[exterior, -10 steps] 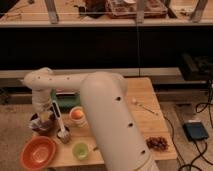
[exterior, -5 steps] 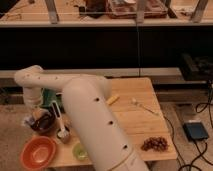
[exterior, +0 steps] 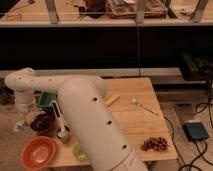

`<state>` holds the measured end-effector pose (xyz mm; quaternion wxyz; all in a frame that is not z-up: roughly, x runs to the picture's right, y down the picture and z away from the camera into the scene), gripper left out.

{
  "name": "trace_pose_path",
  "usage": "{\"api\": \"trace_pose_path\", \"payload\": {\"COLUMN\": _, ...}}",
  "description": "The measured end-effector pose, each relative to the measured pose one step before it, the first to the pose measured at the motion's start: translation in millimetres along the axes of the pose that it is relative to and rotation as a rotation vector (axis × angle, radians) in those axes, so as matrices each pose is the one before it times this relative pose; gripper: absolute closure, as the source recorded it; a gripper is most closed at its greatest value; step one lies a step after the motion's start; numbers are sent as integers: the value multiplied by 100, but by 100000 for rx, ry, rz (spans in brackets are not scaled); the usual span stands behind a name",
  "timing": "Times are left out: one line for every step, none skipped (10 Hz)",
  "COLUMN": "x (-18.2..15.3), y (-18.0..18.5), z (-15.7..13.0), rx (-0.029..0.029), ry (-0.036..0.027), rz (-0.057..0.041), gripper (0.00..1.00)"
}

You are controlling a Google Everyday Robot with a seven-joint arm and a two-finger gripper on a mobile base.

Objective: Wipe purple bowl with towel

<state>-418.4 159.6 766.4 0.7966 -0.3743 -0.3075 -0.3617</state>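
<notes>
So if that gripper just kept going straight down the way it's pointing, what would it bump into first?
Most likely the pale thing beside the purple bowl. The gripper hangs at the table's left edge, pointing down just left of that bowl, with something pale beneath it, perhaps the towel. Depth is hard to judge here.

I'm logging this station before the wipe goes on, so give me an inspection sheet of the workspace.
Surface: wooden table, light slats.
Job's things: purple bowl at the left edge; towel cannot be made out.
Clutter: orange bowl, small green cup, green container, banana, fork, dark grapes.
Claw: claw low at the purple bowl, on the white arm.
Cables: black cords on the floor, by a blue box.
Surroundings: long counter behind.
</notes>
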Motion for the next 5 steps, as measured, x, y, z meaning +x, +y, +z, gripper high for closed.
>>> {"api": "trace_pose_path", "payload": {"x": -976, "y": 1203, "z": 78, "rx": 746, "ry": -1398, "rz": -164, "gripper": 100}}
{"api": "trace_pose_path", "payload": {"x": -810, "y": 1038, "z": 94, "rx": 296, "ry": -1045, "rz": -199, "gripper": 100}}
{"api": "trace_pose_path", "payload": {"x": -431, "y": 810, "z": 54, "rx": 340, "ry": -991, "rz": 398, "gripper": 100}}
{"api": "trace_pose_path", "payload": {"x": 131, "y": 721, "z": -43, "rx": 289, "ry": -542, "rz": 1054, "gripper": 100}}
{"api": "trace_pose_path", "payload": {"x": 720, "y": 1484, "z": -304, "rx": 488, "ry": -454, "rz": 2803, "gripper": 100}}
